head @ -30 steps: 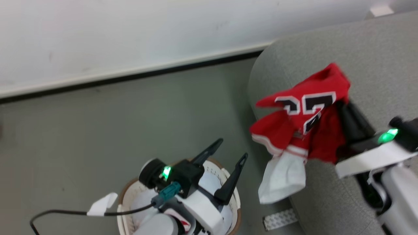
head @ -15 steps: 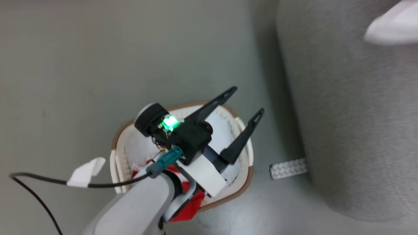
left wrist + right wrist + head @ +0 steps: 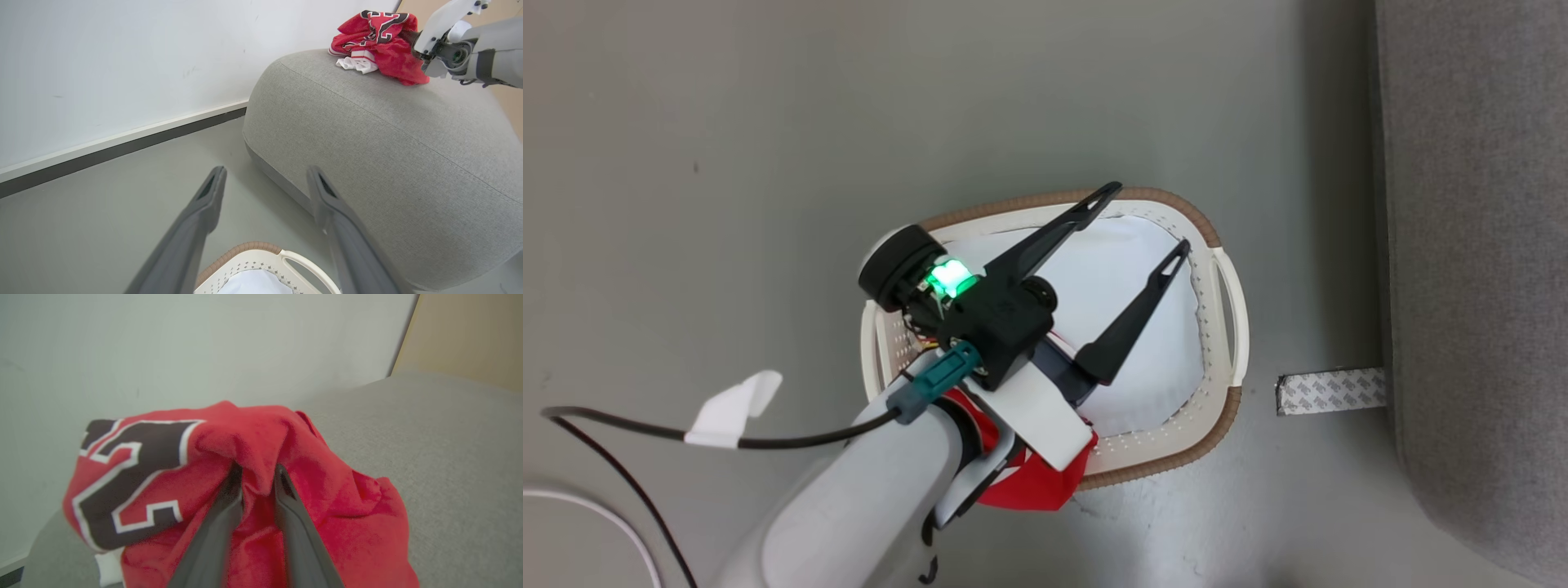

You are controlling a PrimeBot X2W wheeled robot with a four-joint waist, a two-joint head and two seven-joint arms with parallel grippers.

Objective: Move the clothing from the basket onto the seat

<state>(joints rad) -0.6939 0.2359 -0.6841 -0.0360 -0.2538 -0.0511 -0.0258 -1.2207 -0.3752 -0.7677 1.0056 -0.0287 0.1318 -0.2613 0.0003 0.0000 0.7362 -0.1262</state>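
Hiding under left forearm: red cloth (image 3: 1029,486) at basket (image 3: 1152,445) near rim, extent unclear. Left gripper (image 3: 1149,217) spread wide, holding nothing, hovering over white pad (image 3: 1111,278) in basket. Right gripper (image 3: 258,469) fingertips buried in jersey (image 3: 310,477), fold pinched between them; jersey bunched on seat (image 3: 1470,245) top. Tape strip (image 3: 1331,390) on floor between basket and seat; cable (image 3: 792,443) trailing left. Grey floor round basket.

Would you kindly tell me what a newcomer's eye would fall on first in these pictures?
The red jersey stands out, bunched on top of the grey seat, with a fold pinched in the right end effector. Next comes the white basket on the floor beside the seat, with the left end effector held wide open above it.
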